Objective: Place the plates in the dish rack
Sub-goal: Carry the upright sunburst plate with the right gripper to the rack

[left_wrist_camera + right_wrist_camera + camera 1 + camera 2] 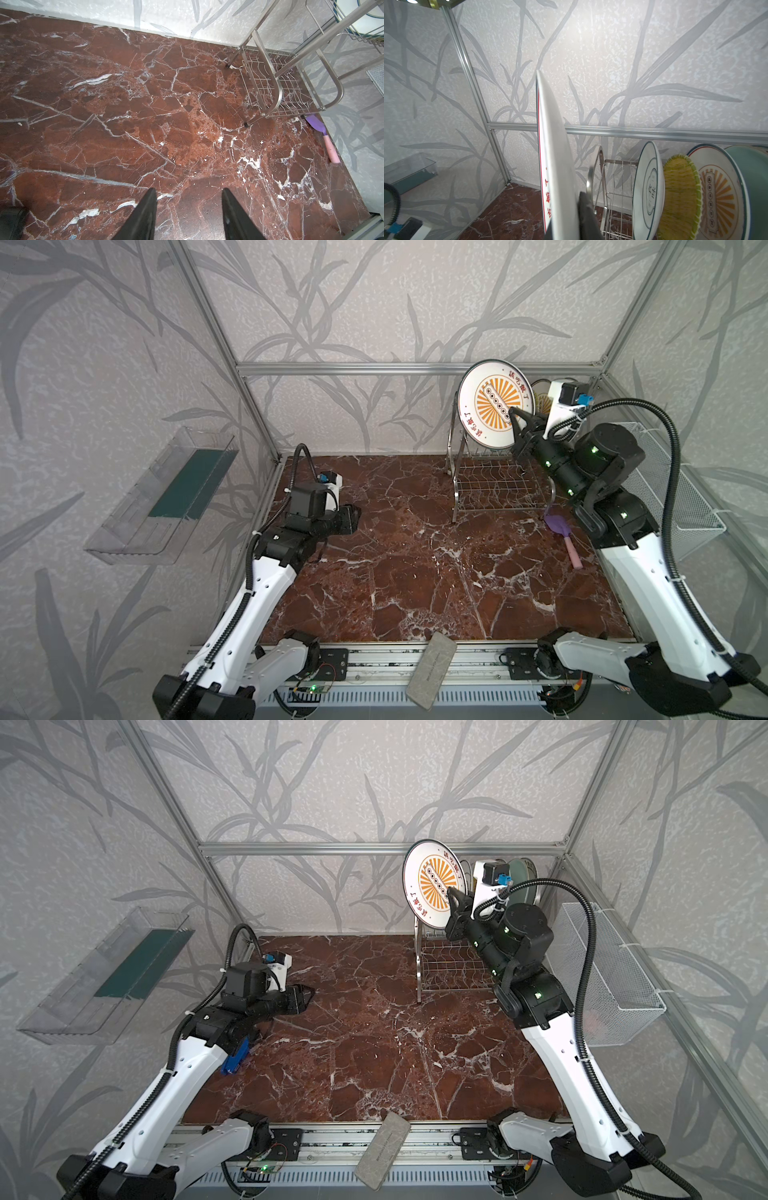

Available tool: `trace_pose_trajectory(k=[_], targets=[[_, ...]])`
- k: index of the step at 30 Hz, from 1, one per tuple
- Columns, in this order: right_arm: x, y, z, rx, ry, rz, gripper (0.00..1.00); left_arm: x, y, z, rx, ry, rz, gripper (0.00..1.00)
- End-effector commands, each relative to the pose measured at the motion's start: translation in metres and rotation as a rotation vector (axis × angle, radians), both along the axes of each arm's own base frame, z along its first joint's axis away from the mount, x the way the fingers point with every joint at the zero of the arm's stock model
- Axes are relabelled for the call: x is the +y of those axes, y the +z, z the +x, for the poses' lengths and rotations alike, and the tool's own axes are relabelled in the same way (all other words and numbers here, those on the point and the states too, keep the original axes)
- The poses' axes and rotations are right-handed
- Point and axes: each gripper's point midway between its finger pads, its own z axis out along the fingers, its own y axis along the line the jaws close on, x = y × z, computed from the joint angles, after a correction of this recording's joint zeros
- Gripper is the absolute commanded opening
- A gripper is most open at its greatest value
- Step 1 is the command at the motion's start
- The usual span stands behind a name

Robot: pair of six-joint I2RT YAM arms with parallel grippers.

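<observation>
My right gripper is shut on the rim of a white plate with an orange sunburst. The plate is held upright above the left end of the steel dish rack; the right wrist view shows it edge-on. Several plates stand in the rack's upper tier: a teal-rimmed white one, a small yellow one, a second sunburst one and a mint one. My left gripper hovers open over the marble at the left, holding nothing.
A purple spatula with a pink handle lies just in front of the rack. A white mesh basket hangs on the right wall, a clear plastic tray on the left wall. A grey pad rests on the front rail.
</observation>
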Motion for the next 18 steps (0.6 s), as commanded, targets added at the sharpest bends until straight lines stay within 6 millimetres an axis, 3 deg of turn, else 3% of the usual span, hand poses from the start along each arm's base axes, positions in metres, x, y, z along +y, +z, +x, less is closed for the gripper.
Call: trace_pose_trajectory(k=[1,9,18], targets=[[-0.021,0.035,0.007,-0.126,-0.141,-0.013,0.0,0.0,0.003,-0.002,-0.03,-0.015,0.015,0.49],[-0.029,0.035,0.04,-0.178,-0.287,-0.076,0.0,-0.006,0.0,-0.003,-0.016,-0.041,-0.002,0.49],[-0.042,0.011,0.073,-0.117,-0.438,-0.064,0.0,-0.005,-0.002,-0.005,-0.005,-0.044,0.004,0.49]])
